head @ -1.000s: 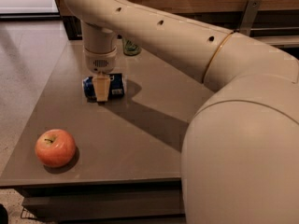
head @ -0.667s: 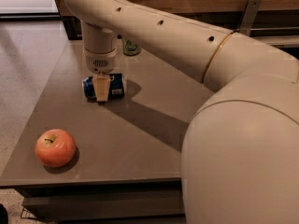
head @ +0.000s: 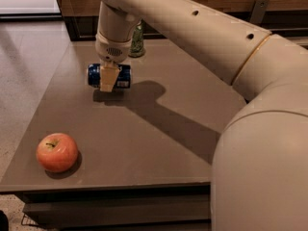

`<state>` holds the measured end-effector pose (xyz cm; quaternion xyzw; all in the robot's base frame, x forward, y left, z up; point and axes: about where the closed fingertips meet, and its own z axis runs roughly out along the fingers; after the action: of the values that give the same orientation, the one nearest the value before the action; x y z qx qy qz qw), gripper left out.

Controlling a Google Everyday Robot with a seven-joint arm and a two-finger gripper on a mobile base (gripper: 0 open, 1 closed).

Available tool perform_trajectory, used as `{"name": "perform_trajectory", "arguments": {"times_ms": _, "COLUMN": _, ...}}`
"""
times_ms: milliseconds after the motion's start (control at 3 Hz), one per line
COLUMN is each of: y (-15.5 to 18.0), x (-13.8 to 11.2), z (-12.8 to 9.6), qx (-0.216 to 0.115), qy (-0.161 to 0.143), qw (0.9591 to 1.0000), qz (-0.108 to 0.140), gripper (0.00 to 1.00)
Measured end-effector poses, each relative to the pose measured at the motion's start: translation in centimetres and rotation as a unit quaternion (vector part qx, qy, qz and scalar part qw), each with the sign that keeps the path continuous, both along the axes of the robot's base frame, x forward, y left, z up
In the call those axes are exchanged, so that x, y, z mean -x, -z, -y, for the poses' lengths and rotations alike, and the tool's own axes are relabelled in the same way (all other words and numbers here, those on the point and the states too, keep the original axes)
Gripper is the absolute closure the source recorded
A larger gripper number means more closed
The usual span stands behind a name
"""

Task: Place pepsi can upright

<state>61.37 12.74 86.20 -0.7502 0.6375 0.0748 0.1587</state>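
Observation:
The pepsi can [head: 124,77] is dark blue with silver ends and lies on its side, long axis left to right. My gripper [head: 109,82] comes down from above and is shut on the can's middle, with one cream finger [head: 109,77] across its front. The can hangs a little above the grey table [head: 159,143], over its own shadow, near the table's far left part. The other finger is hidden behind the can.
A green can [head: 137,41] stands upright just behind the gripper near the table's back edge. A red apple [head: 57,152] sits near the front left corner. My large cream arm [head: 250,129] fills the right side. The floor lies to the left.
The gripper has risen with the pepsi can in it, so the can now hangs slightly higher above the table. The apple and green can have not moved.

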Motion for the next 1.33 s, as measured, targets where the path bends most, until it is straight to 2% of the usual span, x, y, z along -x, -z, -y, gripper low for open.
{"name": "perform_trajectory", "arguments": {"times_ms": 333, "y": -3.0, "x": -0.4, "z": 0.6, "qx": -0.036, "qy": 0.005, "qw": 0.9993, "qz": 0.012, "gripper": 1.00}}
{"name": "perform_trajectory", "arguments": {"times_ms": 667, "y": -5.5, "x": -0.5, "z": 0.6, "qx": -0.081, "qy": 0.004, "qw": 0.9963, "qz": 0.030, "gripper": 1.00}}
{"name": "perform_trajectory", "arguments": {"times_ms": 1000, "y": -7.2, "x": 0.1, "z": 0.3, "qx": -0.135, "qy": 0.002, "qw": 0.9891, "qz": 0.059, "gripper": 1.00}}
{"name": "perform_trajectory", "arguments": {"times_ms": 1333, "y": -7.9, "x": 2.0, "z": 0.1, "qx": -0.195, "qy": 0.007, "qw": 0.9773, "qz": 0.083, "gripper": 1.00}}
